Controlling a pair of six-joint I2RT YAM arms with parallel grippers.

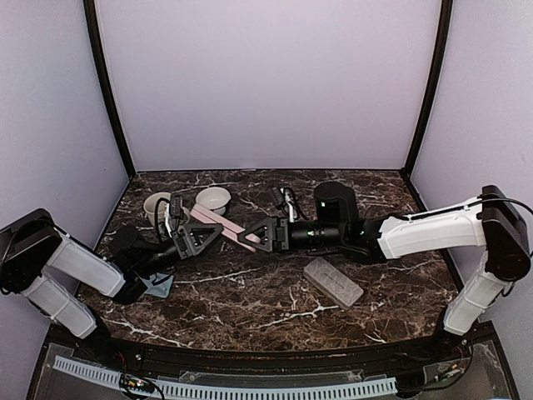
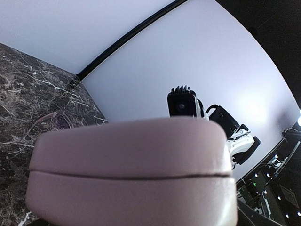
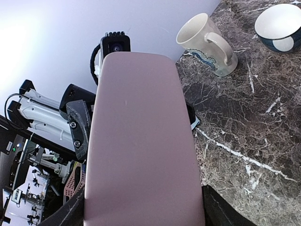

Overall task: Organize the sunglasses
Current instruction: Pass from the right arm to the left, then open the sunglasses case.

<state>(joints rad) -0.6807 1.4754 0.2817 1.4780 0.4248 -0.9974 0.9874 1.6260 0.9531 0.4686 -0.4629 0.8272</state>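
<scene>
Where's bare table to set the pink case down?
Front centre, between light-blue cloth and grey case, is bare. So is the front right, past the grey case. Crowded: back left around mug and bowl.

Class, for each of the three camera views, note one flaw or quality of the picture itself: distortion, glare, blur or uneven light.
Left wrist: fisheye bends the black corner post into a curve, glare blooms on the wall, and the pink case looms soft and close. Right wrist: the wall is brightest at the left, and the mug is sharp. Top external: even light, with soft shadows on the table.
</scene>
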